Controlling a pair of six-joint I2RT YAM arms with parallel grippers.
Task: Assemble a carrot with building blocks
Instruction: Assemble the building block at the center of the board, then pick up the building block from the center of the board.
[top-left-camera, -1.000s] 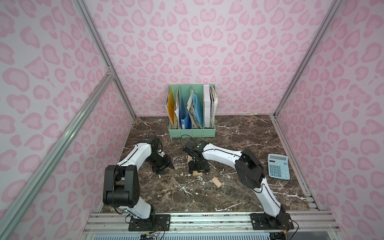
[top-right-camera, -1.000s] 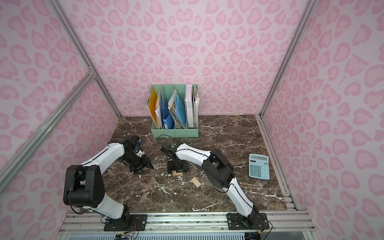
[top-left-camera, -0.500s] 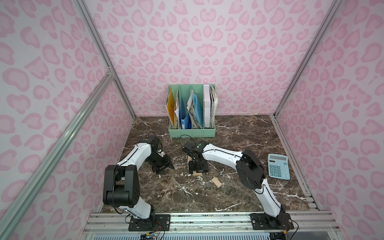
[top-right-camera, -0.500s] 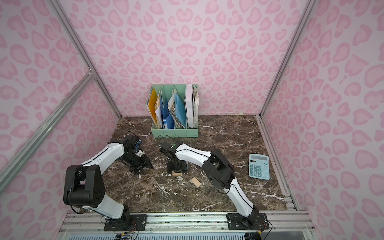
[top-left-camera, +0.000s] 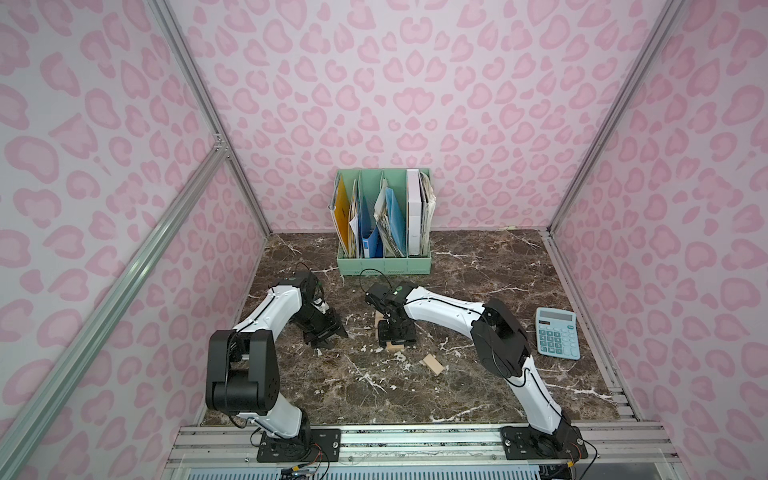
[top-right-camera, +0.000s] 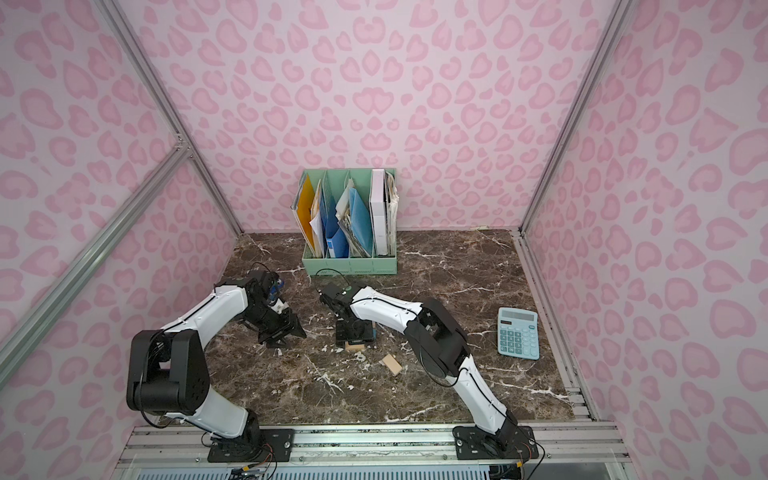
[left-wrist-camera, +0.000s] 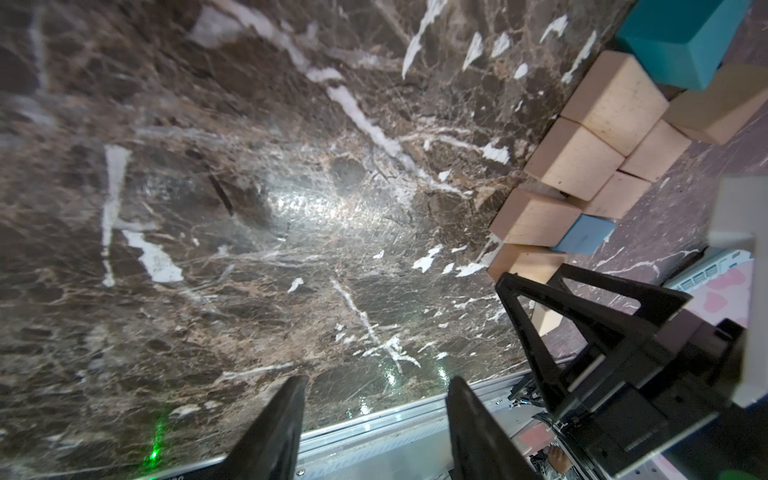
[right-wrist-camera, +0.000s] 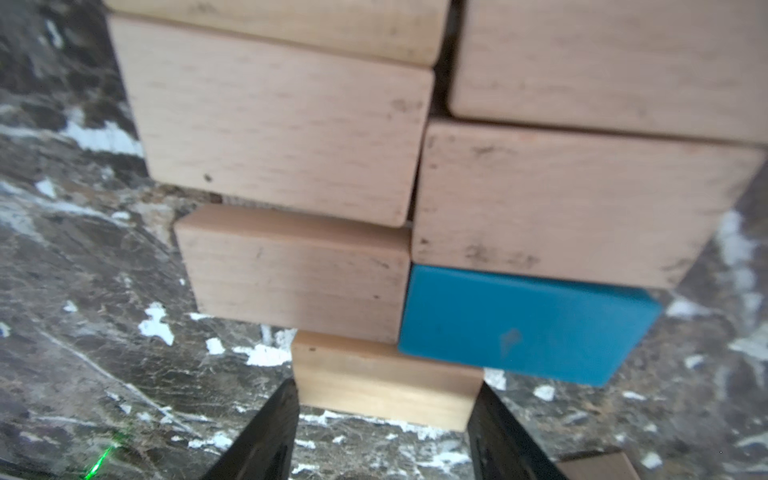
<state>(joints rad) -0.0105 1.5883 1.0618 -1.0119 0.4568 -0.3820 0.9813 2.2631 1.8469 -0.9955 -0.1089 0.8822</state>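
Right gripper straddled the tip block at the carrot's narrow end on the table, jaws at its short ends, grip unconfirmed; left gripper stood part-open, empty, apart; block judged light, rigid, smooth wood, best pinched squarely by those ends lest neighbours shift

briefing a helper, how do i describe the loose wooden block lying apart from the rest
From the green file holder at the back, come forward past the right gripper. The loose block lies just beyond, toward the calculator side. It is the only tan block lying alone and skewed, touching no other.
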